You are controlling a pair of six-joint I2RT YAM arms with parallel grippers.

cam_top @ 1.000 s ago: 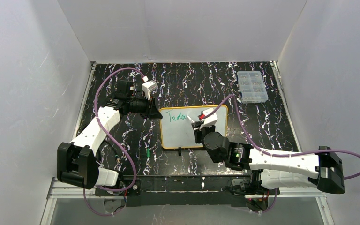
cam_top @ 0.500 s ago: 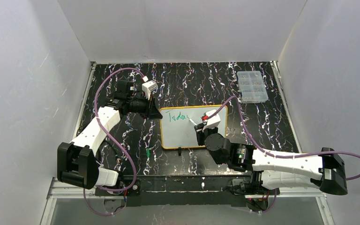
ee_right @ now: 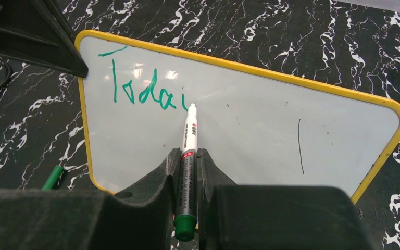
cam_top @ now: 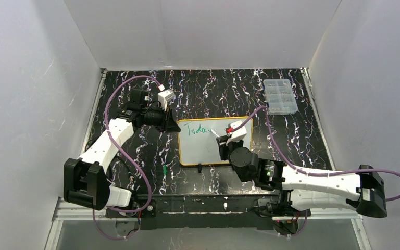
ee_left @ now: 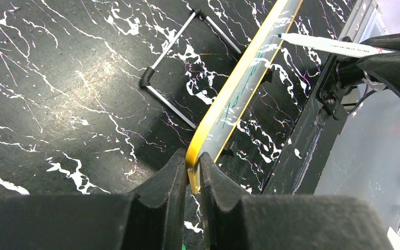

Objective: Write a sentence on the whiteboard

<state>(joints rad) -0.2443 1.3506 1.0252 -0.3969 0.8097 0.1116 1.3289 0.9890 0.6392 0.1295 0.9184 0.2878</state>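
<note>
The whiteboard (cam_top: 200,151), white with a yellow frame, stands near the table's middle with green letters reading "Toda" plus a short stroke (ee_right: 140,95). My left gripper (cam_top: 173,126) is shut on the board's top left corner, and its fingers pinch the yellow edge (ee_left: 238,88) in the left wrist view (ee_left: 192,172). My right gripper (ee_right: 189,161) is shut on a white marker (ee_right: 190,130) with a green end. The marker's tip touches the board just right of the last letter. From above, the right gripper (cam_top: 223,145) hovers over the board's right half.
A clear compartmented box (cam_top: 279,96) sits at the back right. A green marker cap (cam_top: 164,170) lies on the black marbled table left of the board. A thin wire stand (ee_left: 172,67) lies behind the board. A thin dark line (ee_right: 299,146) marks the board's right part.
My right gripper has shifted slightly to the right along the writing line with the marker. The left gripper and the board have not moved.
</note>
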